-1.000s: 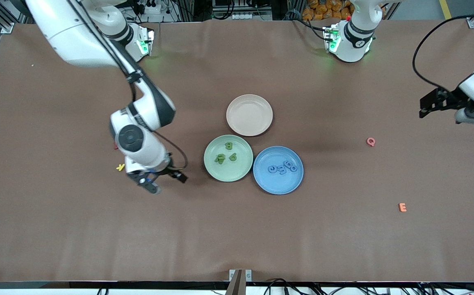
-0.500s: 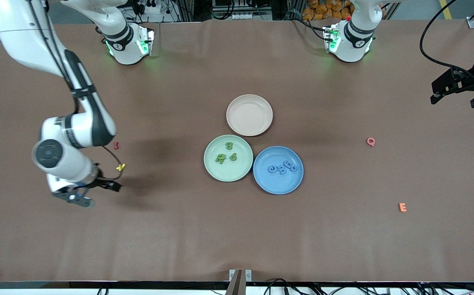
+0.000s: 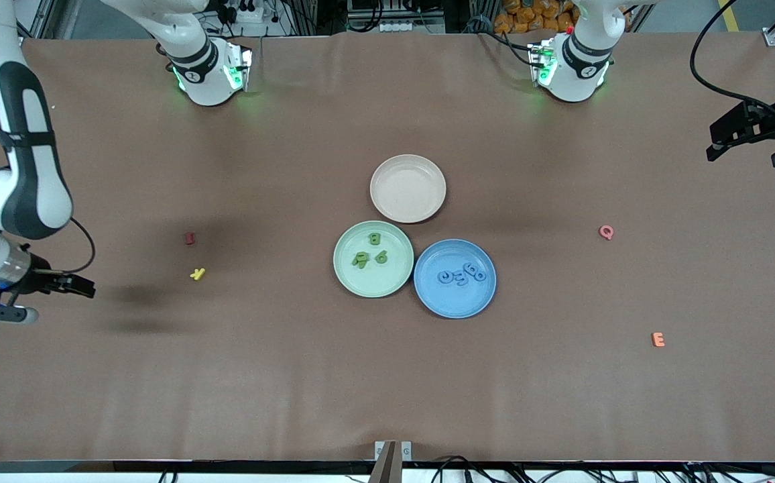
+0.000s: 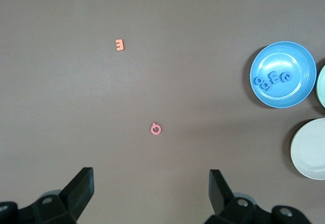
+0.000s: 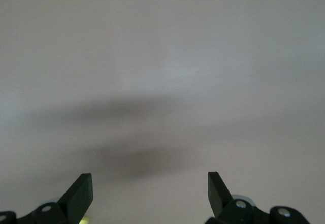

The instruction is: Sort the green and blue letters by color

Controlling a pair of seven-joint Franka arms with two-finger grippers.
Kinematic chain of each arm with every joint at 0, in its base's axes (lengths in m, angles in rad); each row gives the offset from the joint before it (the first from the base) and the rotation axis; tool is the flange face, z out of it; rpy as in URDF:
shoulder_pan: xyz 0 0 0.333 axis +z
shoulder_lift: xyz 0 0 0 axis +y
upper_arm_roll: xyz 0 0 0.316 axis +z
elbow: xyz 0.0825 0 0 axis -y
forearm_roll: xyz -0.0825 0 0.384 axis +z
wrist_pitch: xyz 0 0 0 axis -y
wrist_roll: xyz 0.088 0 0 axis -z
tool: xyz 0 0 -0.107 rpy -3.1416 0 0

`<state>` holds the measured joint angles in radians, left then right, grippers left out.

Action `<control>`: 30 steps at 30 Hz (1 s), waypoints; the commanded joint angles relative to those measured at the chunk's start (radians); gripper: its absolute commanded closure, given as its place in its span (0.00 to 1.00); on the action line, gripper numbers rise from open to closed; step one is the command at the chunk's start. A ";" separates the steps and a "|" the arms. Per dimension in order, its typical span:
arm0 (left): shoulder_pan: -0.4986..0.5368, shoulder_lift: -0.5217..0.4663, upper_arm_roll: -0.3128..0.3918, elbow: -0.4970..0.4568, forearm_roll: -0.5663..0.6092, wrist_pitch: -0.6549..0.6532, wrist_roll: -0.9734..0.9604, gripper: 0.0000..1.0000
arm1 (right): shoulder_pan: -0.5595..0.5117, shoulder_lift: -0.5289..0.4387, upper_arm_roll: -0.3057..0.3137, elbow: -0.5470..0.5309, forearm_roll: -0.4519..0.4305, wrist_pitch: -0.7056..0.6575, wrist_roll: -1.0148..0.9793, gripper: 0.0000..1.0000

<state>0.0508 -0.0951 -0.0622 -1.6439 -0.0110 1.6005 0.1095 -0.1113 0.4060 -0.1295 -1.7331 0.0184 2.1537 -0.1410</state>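
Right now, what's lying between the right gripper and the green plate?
In the front view, a yellow letter and a dark red letter lie on the table between the open right gripper and the green plate.

Front overhead; wrists downward; blue plate [image 3: 454, 303] shared.

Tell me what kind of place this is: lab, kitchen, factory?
Most likely a robotics lab. Two arm bases are bolted at a cloth-covered table, cables and aluminium framing line its edge, and the props are three plates and small foam letters.
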 commanded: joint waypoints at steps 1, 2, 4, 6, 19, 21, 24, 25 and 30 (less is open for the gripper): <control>0.004 0.017 0.004 0.033 -0.021 -0.025 -0.018 0.00 | -0.007 -0.116 0.008 0.050 0.020 -0.210 -0.020 0.00; 0.004 0.017 0.004 0.033 -0.020 -0.025 -0.019 0.00 | -0.008 -0.130 0.008 0.061 0.020 -0.245 -0.020 0.00; 0.003 0.017 0.004 0.033 -0.020 -0.025 -0.019 0.00 | -0.007 -0.160 0.010 0.072 0.021 -0.297 -0.019 0.00; 0.003 0.017 0.004 0.033 -0.021 -0.025 -0.019 0.00 | -0.007 -0.196 0.010 0.075 0.023 -0.346 -0.017 0.00; 0.001 0.034 0.002 0.059 -0.023 -0.022 -0.027 0.00 | 0.002 -0.354 0.031 0.158 0.026 -0.607 0.044 0.00; 0.003 0.035 0.002 0.059 -0.026 -0.022 -0.025 0.00 | 0.002 -0.378 0.059 0.164 0.023 -0.636 0.075 0.00; 0.001 0.035 0.002 0.059 -0.024 -0.022 -0.027 0.00 | 0.002 -0.404 0.086 0.171 0.026 -0.670 0.145 0.00; 0.000 0.035 0.002 0.059 -0.024 -0.022 -0.027 0.00 | 0.004 -0.415 0.099 0.176 0.026 -0.675 0.174 0.00; 0.000 0.035 0.002 0.059 -0.023 -0.022 -0.025 0.00 | 0.004 -0.466 0.166 0.178 0.025 -0.719 0.250 0.00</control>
<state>0.0517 -0.0723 -0.0609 -1.6127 -0.0120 1.6005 0.0973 -0.1056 -0.0046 -0.0189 -1.5543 0.0278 1.4814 0.0293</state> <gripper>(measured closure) 0.000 0.000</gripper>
